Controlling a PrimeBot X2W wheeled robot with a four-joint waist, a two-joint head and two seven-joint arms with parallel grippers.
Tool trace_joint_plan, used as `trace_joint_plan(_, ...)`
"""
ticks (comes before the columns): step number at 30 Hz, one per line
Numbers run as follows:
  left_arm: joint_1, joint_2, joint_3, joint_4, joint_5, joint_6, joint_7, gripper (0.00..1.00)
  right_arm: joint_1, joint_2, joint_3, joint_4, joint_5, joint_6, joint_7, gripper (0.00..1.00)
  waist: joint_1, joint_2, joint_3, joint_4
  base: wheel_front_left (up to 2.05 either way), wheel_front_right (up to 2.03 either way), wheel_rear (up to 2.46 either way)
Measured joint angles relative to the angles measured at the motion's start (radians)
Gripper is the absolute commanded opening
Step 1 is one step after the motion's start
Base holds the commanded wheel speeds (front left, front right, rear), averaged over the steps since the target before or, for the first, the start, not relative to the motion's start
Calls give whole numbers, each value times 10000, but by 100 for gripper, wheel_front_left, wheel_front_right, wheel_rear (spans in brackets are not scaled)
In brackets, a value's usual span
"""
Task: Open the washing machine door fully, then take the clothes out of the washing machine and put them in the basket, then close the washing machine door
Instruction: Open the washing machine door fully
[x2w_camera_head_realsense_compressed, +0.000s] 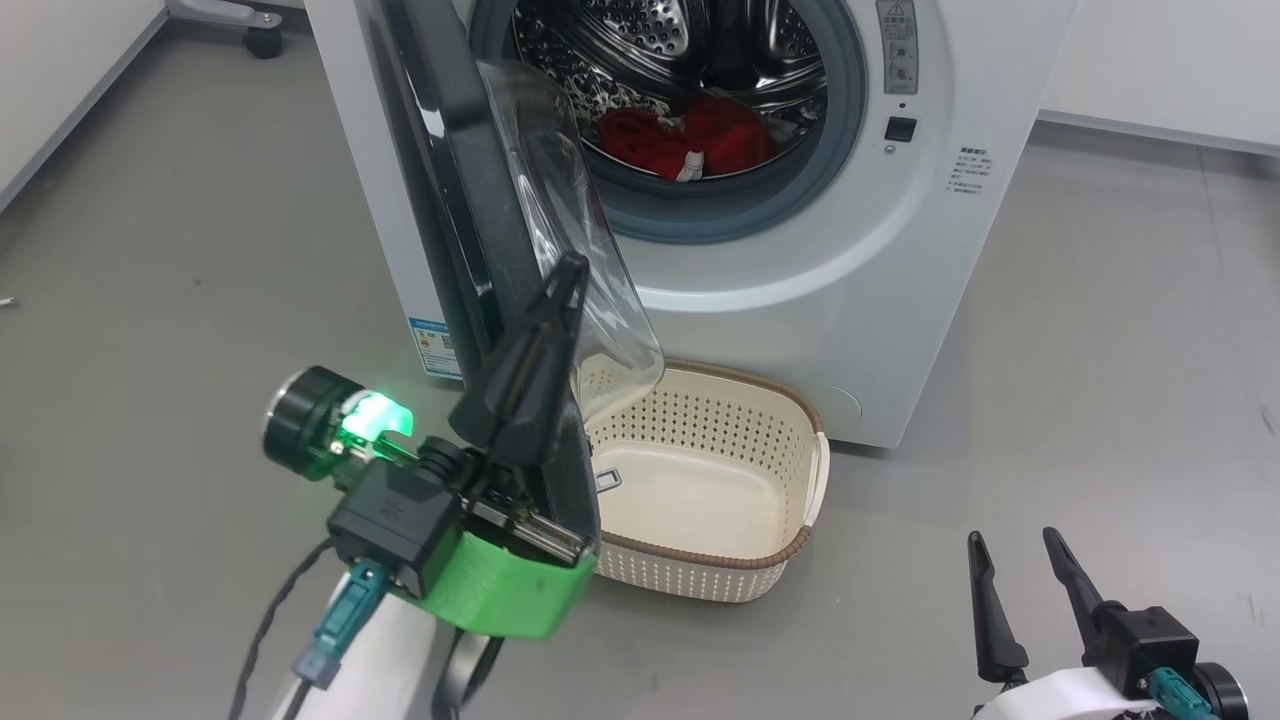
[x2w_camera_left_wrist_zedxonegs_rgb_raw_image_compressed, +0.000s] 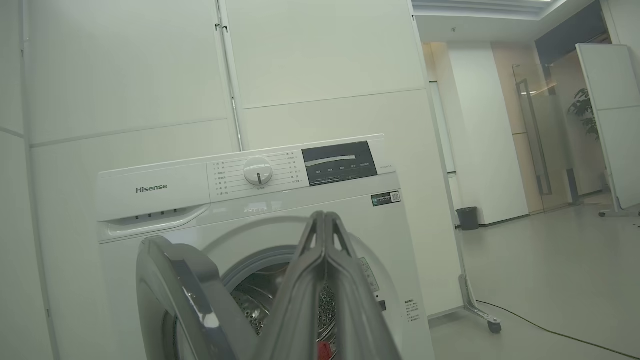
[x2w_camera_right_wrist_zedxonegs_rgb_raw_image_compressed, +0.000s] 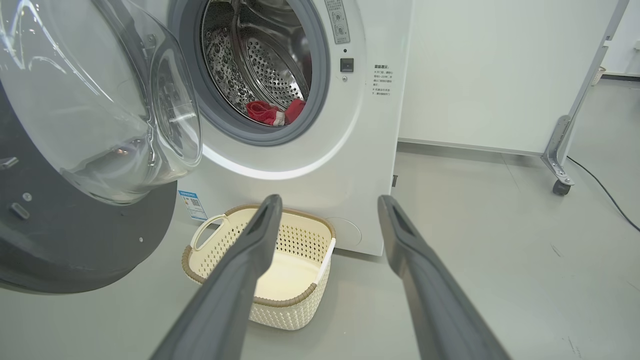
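Bearing "Hisense" lettering (x2w_camera_left_wrist_zedxonegs_rgb_raw_image_compressed: 151, 189), the washing machine (x2w_camera_left_wrist_zedxonegs_rgb_raw_image_compressed: 280, 210) carries a blue sticker (x2w_camera_head_realsense_compressed: 433, 347).

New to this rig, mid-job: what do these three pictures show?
A two-armed robot faces a big white front-loading washing machine. One picture looks down from its head; the other two look along each arm's pincer. The left pincer is shut and empty, beside the edge of the open large round glossy black door. The right pincer is open and empty. Bright red clothes lie in the drum. A small cream perforated plastic basket, without clothes, stands on the grey floor.
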Motion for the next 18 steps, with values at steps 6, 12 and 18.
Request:
trace_joint_plan(6,505,6,-1356,144,-548,-395,297,0,6,73,-12,38,-35,36,0,100,0,0,13,-71,0,0,0)
trace_joint_plan(12,1027,27,-1977,819,-805,-470,899,0,7,75,-40,67,-65,92,0,100,0,0,64,-107,0,0,0)
trace_joint_plan(18,1303,46,-1994,1774,-861,-242,1337,0,6,81,-59,96,-205,173,0,100,0,0,119,-133,0,0,0)
